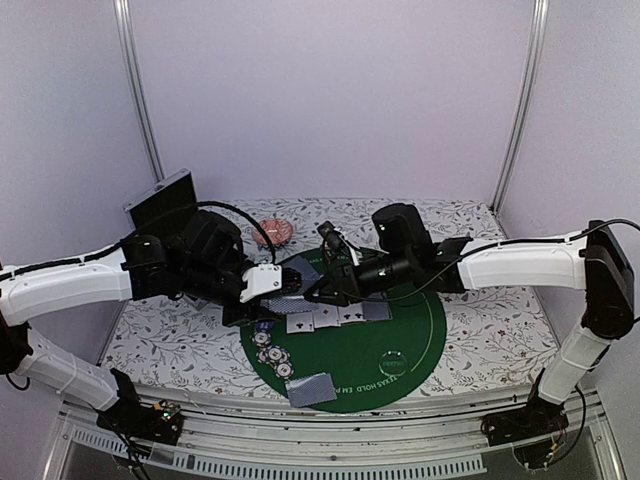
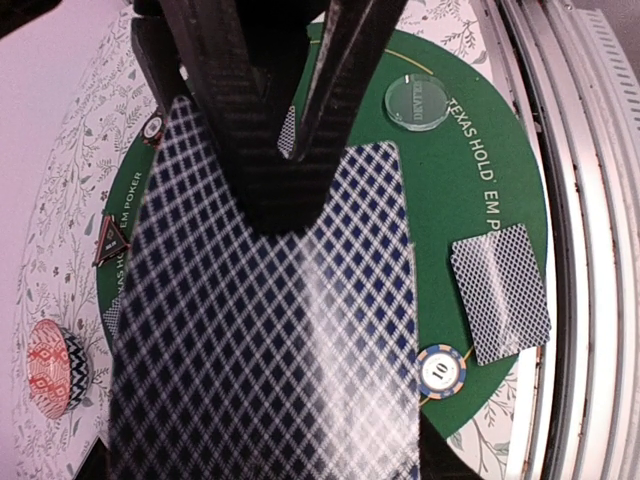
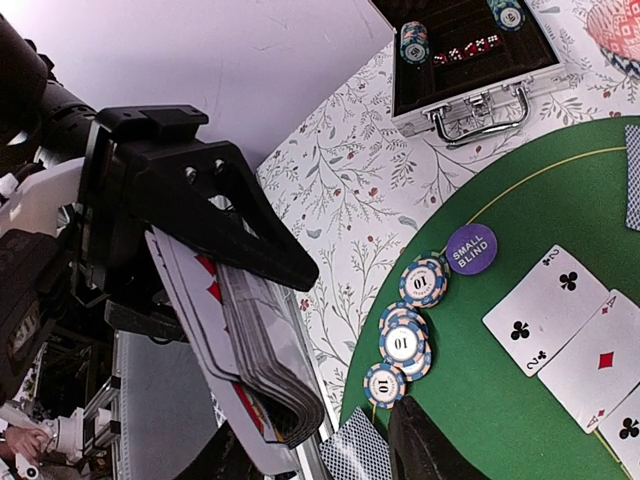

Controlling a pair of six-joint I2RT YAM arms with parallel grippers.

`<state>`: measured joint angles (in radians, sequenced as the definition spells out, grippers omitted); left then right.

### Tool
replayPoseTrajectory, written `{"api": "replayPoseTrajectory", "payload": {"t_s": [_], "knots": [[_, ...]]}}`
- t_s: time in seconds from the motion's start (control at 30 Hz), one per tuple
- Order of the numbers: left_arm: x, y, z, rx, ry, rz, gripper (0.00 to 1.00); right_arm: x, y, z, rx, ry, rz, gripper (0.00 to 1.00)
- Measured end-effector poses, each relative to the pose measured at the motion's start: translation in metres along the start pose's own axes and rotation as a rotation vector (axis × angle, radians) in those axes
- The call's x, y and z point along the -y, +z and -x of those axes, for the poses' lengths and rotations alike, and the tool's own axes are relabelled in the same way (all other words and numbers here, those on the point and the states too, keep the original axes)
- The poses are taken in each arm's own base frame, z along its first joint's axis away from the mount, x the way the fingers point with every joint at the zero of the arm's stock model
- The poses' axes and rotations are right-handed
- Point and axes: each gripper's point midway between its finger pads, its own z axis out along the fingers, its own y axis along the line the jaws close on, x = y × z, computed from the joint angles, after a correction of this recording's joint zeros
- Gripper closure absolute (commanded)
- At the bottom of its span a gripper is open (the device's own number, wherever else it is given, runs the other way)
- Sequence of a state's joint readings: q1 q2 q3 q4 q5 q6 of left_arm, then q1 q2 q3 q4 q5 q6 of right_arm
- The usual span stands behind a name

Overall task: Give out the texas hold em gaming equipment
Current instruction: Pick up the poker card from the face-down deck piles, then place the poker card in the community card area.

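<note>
My left gripper [image 1: 262, 285] is shut on a deck of playing cards [image 1: 283, 303] held above the green mat's left edge. In the left wrist view the deck's chequered top card [image 2: 270, 330] fills much of the frame and hides most of my own jaws. My right gripper [image 1: 318, 290] meets the deck from the right, its black fingers [image 2: 240, 120] lying on the top card. Whether they grip that card is unclear. In the right wrist view the fanned deck [image 3: 255, 345] sits just ahead of my fingertip [image 3: 430, 450]. Several blue 10 chips [image 3: 405, 340] lie by a purple small-blind button [image 3: 471, 248].
Three face-up cards [image 1: 327, 318] lie in a row at the centre of the round green mat [image 1: 420, 340]. A face-down card [image 1: 311, 389] lies near its front edge, and a clear disc [image 1: 393, 362] beside it. An open chip case [image 3: 470, 60] and a pink dish [image 1: 277, 232] stand behind.
</note>
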<state>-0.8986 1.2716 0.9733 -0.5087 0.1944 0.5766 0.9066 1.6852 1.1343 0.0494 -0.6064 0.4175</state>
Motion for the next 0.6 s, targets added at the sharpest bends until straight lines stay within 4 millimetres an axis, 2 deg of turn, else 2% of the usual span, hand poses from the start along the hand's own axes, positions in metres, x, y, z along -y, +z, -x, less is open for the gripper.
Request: {"api": "replayPoseTrajectory", "payload": {"t_s": [0.33, 0.47, 0.6], "knots": [[0.0, 0.0, 0.0, 0.001, 0.0, 0.0, 0.57, -0.006, -0.01, 0.004, 0.002, -0.022, -0.013, 0.87], [0.0, 0.0, 0.0, 0.0, 0.0, 0.001, 0.57, -0.004, -0.011, 0.003, -0.01, -0.021, -0.031, 0.9], [0.0, 0.0, 0.0, 0.0, 0.0, 0.001, 0.57, -0.005, -0.015, 0.002, -0.02, -0.02, -0.045, 0.96]]}}
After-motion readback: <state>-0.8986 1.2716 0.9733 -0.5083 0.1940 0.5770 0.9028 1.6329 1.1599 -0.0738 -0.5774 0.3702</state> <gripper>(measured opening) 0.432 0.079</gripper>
